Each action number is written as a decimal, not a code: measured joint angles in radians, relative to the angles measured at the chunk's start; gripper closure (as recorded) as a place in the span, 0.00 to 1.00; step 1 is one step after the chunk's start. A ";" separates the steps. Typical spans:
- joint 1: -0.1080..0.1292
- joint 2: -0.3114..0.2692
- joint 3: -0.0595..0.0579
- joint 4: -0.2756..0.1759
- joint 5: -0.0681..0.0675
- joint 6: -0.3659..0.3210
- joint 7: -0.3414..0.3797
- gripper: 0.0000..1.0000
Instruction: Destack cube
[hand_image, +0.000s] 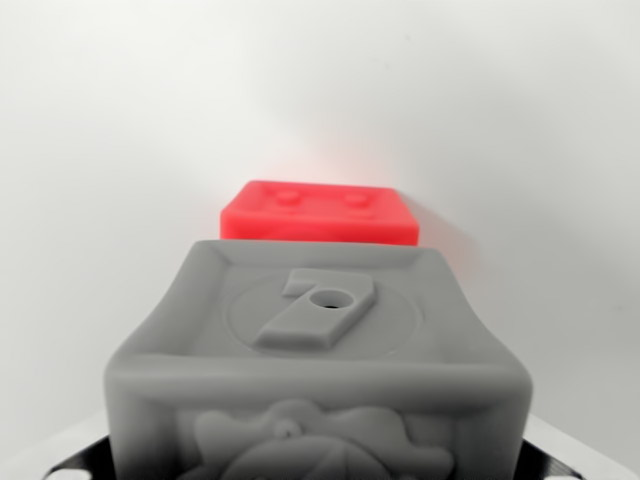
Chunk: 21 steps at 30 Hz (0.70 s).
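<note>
A big grey cube (318, 360) with a raised 7 on top fills the lower middle. A red cube (318, 213) sits just behind it. The claw is squeezing the grey cube.

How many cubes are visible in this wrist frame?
2. A grey cube with a raised 7 on top fills the foreground; a red cube sits behind it. The grey one could hide others.
</note>
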 joint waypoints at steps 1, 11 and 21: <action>0.000 -0.006 0.000 0.000 0.000 -0.005 0.000 1.00; 0.000 -0.069 0.000 -0.004 0.000 -0.062 0.000 1.00; 0.004 -0.118 0.000 -0.004 0.000 -0.108 0.014 1.00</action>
